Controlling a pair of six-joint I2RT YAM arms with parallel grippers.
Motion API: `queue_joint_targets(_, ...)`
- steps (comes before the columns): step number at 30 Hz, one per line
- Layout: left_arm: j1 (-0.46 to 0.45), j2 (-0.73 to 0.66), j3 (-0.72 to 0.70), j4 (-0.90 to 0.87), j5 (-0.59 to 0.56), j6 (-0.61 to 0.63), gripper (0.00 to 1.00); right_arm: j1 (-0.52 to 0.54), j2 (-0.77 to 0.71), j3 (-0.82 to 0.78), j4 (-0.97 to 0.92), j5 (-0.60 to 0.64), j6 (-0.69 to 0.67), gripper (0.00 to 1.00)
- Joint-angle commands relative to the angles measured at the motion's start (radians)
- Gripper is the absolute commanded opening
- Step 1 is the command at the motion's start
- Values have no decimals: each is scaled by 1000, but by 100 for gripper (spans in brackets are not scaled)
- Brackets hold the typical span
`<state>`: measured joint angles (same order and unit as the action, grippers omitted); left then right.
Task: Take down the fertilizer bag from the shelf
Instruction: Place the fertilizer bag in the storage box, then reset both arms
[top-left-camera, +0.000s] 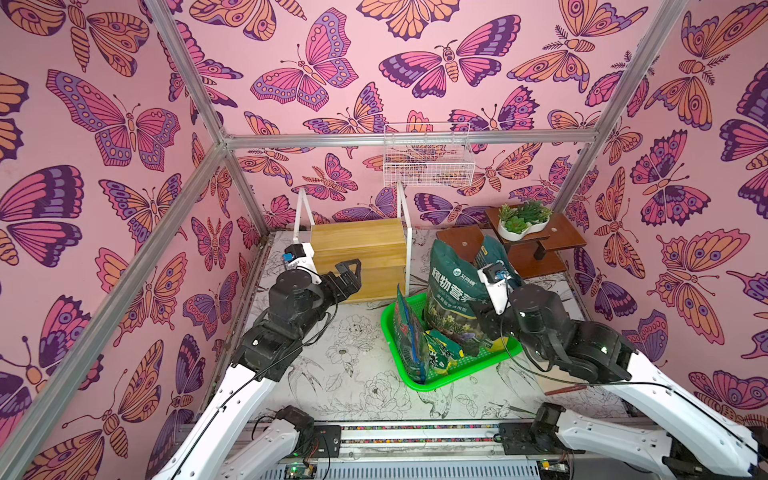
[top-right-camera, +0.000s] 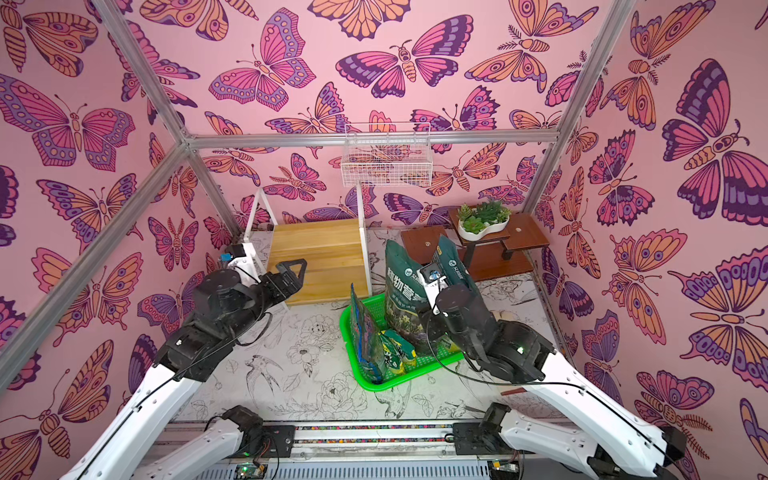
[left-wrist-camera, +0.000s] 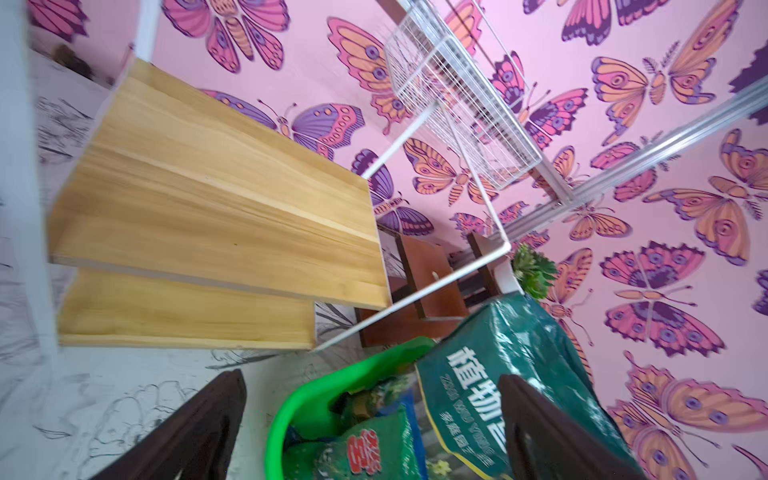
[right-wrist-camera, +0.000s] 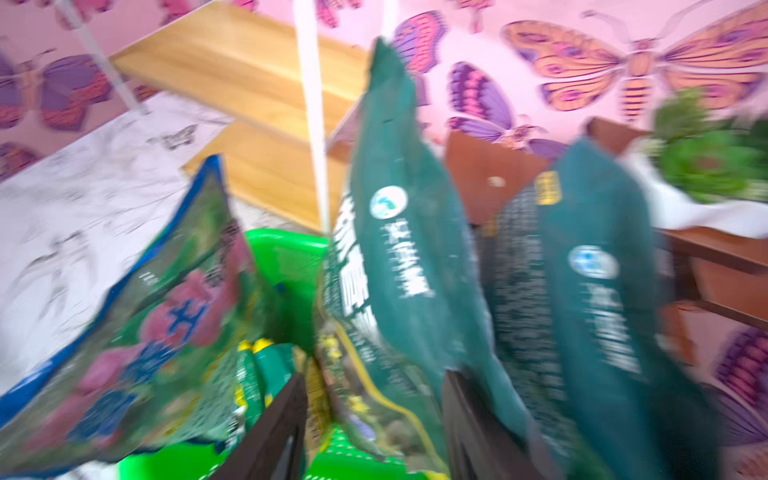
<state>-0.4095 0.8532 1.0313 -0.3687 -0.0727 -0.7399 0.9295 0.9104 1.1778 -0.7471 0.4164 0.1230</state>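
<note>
Look left first. Find the left hand (top-left-camera: 351, 274) spread wide, holding nothing, up in the air just in front of the low step of the shelf (top-left-camera: 357, 241). See both wood steps bare.

Move right, over the tabletop (top-left-camera: 332, 374), to the green tray (top-left-camera: 419, 384). Spot a flat bag with a blue edge (top-left-camera: 409, 332) standing at the tray's side nearest the shelf. Next to it, see the big dark green fertilizer bag (top-left-camera: 451, 291) standing tall in the tray, long side up and down. Off the shelf and down already, by the look of it. Note a second dark green bag (top-left-camera: 492, 253) just behind, near the dark brown stand (top-left-camera: 536, 243).

Last, find the right hand (right-wrist-camera: 374, 376) high up by the fertilizer bag, fingers about half apart, the bag in the gap. Too blurry to tell about touching, but no clear pinch. Much nearer to the bag than the left hand, well apart across the tabletop. Probably best to pull straight back, slowly, so as not to tip the bag.
</note>
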Motion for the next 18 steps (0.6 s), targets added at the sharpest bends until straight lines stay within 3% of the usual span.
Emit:
queue_joint_targets(1,64,-28,-29,-21,-52,69,100,-70,-55,23,-40,62,1,52)
queue_joint_targets(8,142,-46,-62,-38,-52,97,100,-107,-152,74,-1,157,-52,52)
queue_joint_targets(13,168,-51,-93,-39,-96,117,100,-121,-157,66,-5,283,-106,57)
queue_joint_targets(16,186,-54,-113,-42,-145,161,100,-214,-136,80,-35,283,-94,57)
queue_joint_targets(18,202,-51,-121,-52,-164,186,100,-323,-129,83,-43,203,-76,58)
